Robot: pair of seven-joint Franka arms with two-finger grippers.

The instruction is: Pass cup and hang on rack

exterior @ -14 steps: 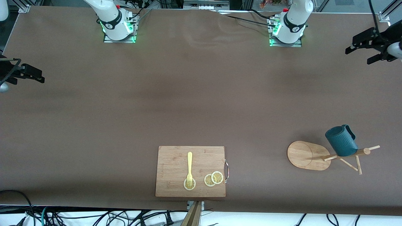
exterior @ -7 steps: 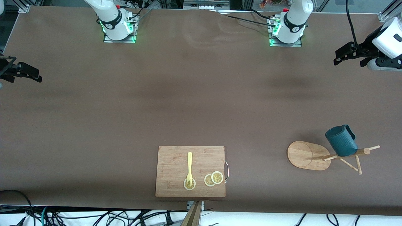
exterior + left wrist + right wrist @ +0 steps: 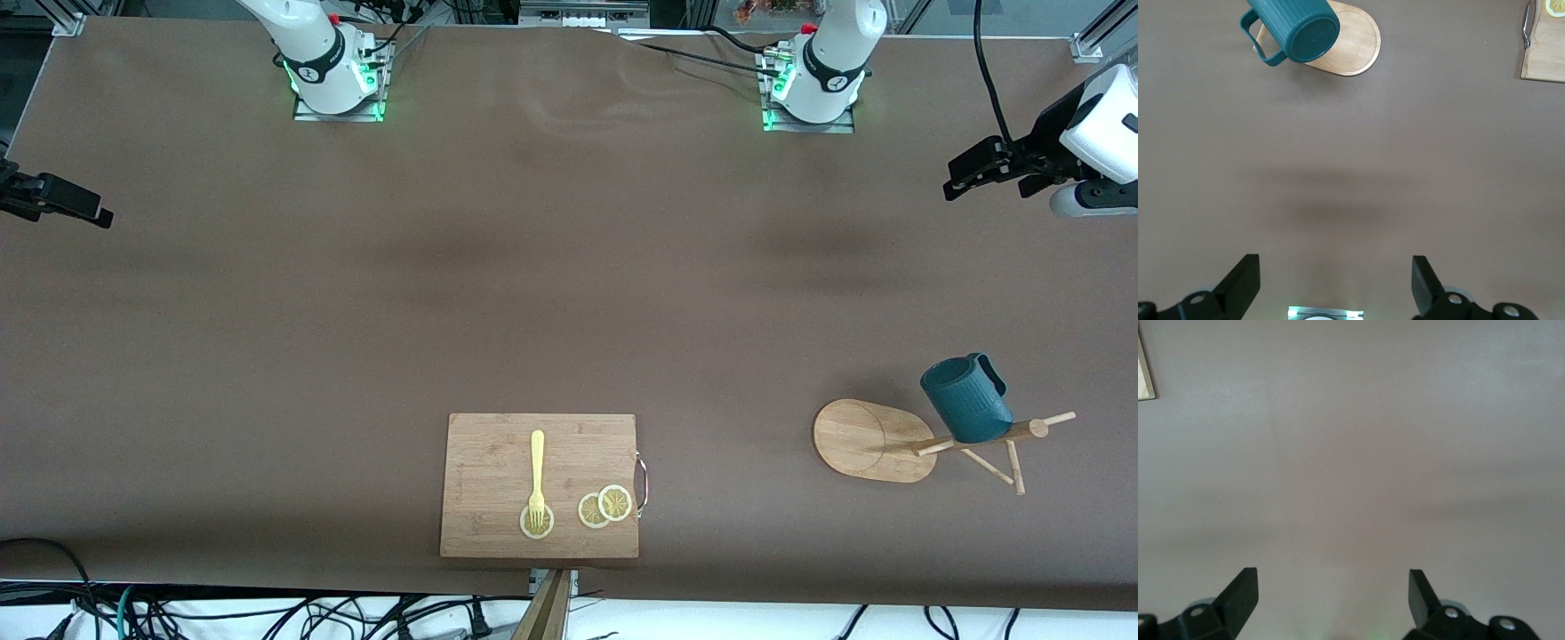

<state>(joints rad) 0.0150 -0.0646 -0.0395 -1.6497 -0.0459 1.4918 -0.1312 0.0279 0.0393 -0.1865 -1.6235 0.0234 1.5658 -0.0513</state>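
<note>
the cup [image 3: 966, 400] hangs on a peg of the rack [image 3: 871, 440], which stands near the counter's front edge toward the left arm's end, so the hanging step looks done and the arms appear to be clearing off. the left gripper [image 3: 978, 167] hovers over the counter's edge at its own end, fingers [image 3: 1238, 287] spread apart and empty. the right gripper [image 3: 76, 203] hangs over the counter's edge at its own end, fingers [image 3: 1238, 597] apart too, holding nothing. a cutting board [image 3: 540, 484] with a fork [image 3: 537, 476] and lemon slices [image 3: 605, 507] lies at the front edge. next calls only for parking both arms, i judge.
</note>
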